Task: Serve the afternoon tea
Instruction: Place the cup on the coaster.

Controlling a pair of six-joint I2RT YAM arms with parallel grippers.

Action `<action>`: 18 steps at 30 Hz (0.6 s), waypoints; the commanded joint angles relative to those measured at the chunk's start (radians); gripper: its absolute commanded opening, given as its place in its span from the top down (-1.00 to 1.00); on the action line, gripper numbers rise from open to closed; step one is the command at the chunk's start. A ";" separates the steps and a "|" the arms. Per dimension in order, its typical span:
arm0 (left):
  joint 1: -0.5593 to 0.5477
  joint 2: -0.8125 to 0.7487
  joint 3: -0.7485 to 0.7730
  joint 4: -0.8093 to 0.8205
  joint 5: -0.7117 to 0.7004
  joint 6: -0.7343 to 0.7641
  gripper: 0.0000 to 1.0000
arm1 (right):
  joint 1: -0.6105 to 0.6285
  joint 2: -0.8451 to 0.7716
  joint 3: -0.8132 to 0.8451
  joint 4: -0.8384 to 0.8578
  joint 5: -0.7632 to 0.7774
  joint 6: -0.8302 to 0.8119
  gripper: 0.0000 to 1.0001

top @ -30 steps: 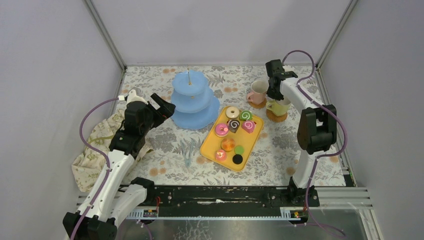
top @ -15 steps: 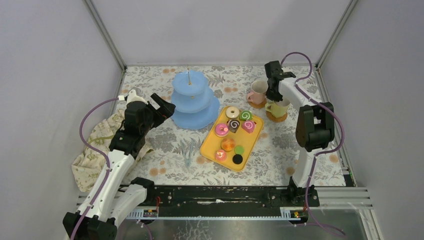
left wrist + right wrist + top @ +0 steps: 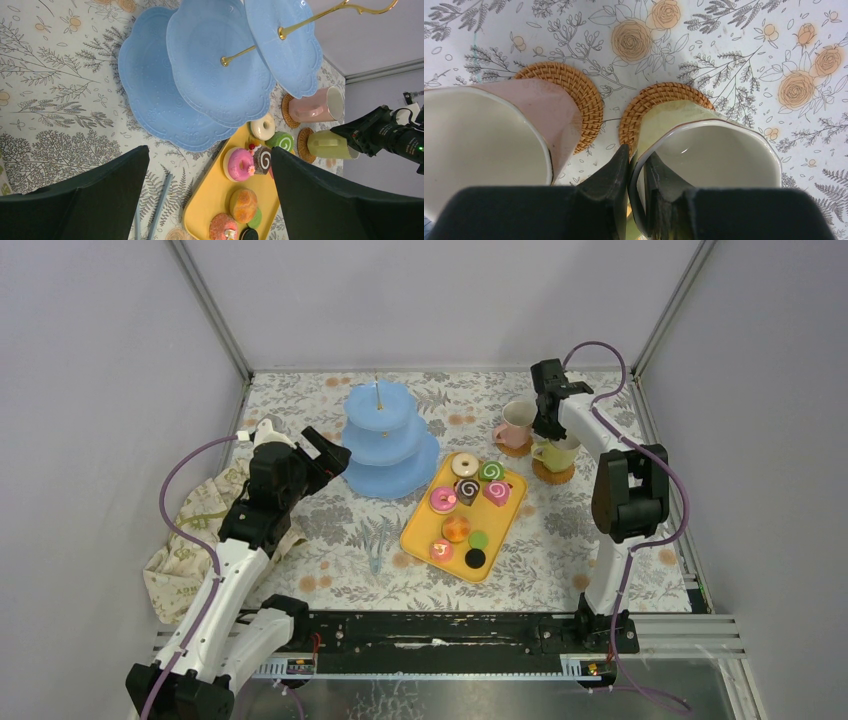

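My right gripper [image 3: 637,156] is shut on the rim of the pale green mug [image 3: 711,157], one finger inside and one outside. The mug stands on a wicker coaster [image 3: 659,100] at the back right [image 3: 560,452]. The pink mug [image 3: 517,424] sits on its own coaster just left of it. Toy pastries such as a pink doughnut [image 3: 239,164] and an orange bun [image 3: 243,204] lie on the yellow tray [image 3: 425,530]. The light-blue three-tier stand [image 3: 385,435] is bare. My left gripper [image 3: 325,452] hangs open left of the stand, holding nothing.
A beige cloth with green print [image 3: 195,530] lies bunched at the table's left edge. A pair of thin pale blue tongs lies on the floral tablecloth left of the tray. Frame posts and grey walls close in the back and sides.
The right arm's elbow has shifted slightly while its gripper stays on the green mug's rim. The left arm has not moved.
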 commanded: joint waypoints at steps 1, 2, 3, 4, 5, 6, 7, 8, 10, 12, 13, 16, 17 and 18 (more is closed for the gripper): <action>-0.004 -0.006 -0.008 0.022 -0.013 0.004 -0.96 | -0.005 -0.020 0.069 0.035 0.004 -0.032 1.00; -0.005 -0.006 -0.007 0.022 -0.012 0.005 -0.96 | -0.006 -0.020 0.066 0.037 0.003 -0.031 1.00; -0.005 -0.006 -0.007 0.023 -0.012 0.004 -0.96 | -0.006 -0.020 0.065 0.038 0.001 -0.032 1.00; -0.005 -0.005 -0.008 0.023 -0.012 0.004 -0.96 | -0.006 -0.019 0.062 0.039 -0.002 -0.029 1.00; -0.005 -0.005 -0.009 0.024 -0.011 0.002 -0.96 | -0.006 -0.017 0.059 0.038 -0.003 -0.027 1.00; -0.005 -0.004 -0.008 0.025 -0.011 0.001 -0.96 | -0.006 -0.017 0.055 0.039 -0.004 -0.025 1.00; -0.005 -0.004 -0.009 0.025 -0.009 0.000 -0.96 | -0.005 -0.018 0.051 0.041 -0.007 -0.024 1.00; -0.006 -0.005 -0.010 0.025 -0.010 0.000 -0.96 | -0.006 -0.018 0.050 0.044 -0.012 -0.023 1.00; -0.006 -0.007 -0.010 0.026 -0.011 0.000 -0.96 | -0.006 -0.021 0.034 0.049 -0.015 -0.022 1.00; -0.005 -0.007 -0.011 0.026 -0.010 -0.001 -0.96 | -0.006 -0.022 0.024 0.050 -0.012 -0.021 1.00; -0.005 -0.007 -0.011 0.026 -0.010 -0.001 -0.96 | -0.006 -0.023 0.023 0.049 -0.012 -0.021 1.00; -0.006 -0.007 -0.012 0.027 -0.008 -0.003 -0.95 | -0.005 -0.024 0.020 0.045 -0.013 -0.019 1.00; -0.005 -0.007 -0.012 0.027 -0.009 -0.003 -0.95 | -0.005 -0.026 0.018 0.044 -0.011 -0.020 1.00; -0.005 -0.007 -0.011 0.028 -0.009 -0.003 -0.95 | -0.005 -0.027 0.018 0.040 -0.007 -0.021 1.00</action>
